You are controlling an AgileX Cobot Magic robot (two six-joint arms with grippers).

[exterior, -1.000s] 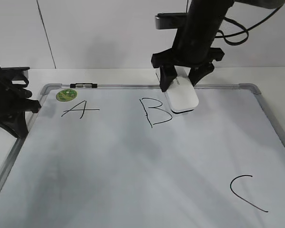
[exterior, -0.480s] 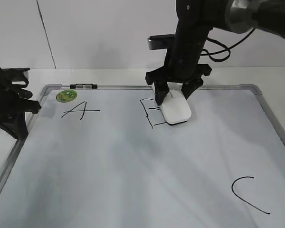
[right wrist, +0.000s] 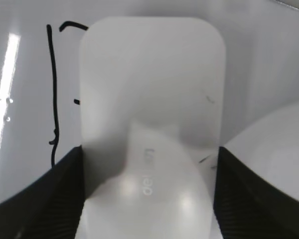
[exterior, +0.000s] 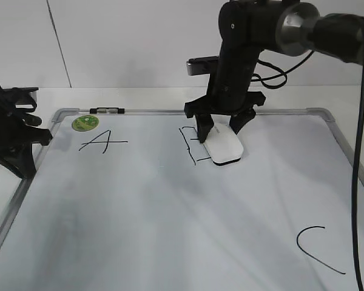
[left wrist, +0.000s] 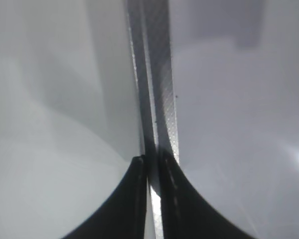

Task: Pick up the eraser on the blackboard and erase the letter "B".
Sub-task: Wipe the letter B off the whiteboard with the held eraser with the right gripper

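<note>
My right gripper (exterior: 219,128) is shut on the white eraser (exterior: 224,147) and presses it flat on the blackboard (exterior: 170,230), over the right side of the letter "B" (exterior: 191,145). Only the B's left stroke and short stubs show. In the right wrist view the eraser (right wrist: 152,114) fills the space between my fingers (right wrist: 148,191), with the B's visible stroke (right wrist: 52,89) to its left. My left gripper (exterior: 30,136) sits at the board's left edge; in the left wrist view its fingers (left wrist: 153,164) are closed on the board's grey frame (left wrist: 157,89).
A black "A" (exterior: 102,140) is at the board's upper left, a "C" (exterior: 315,248) at lower right. A round green sticker (exterior: 85,122) and a small marker (exterior: 107,110) lie at the top left frame. A white wall stands behind.
My right gripper has slid the eraser left and toward the front across the B; the B's right loops are now hidden under the eraser. The left arm has not moved.
</note>
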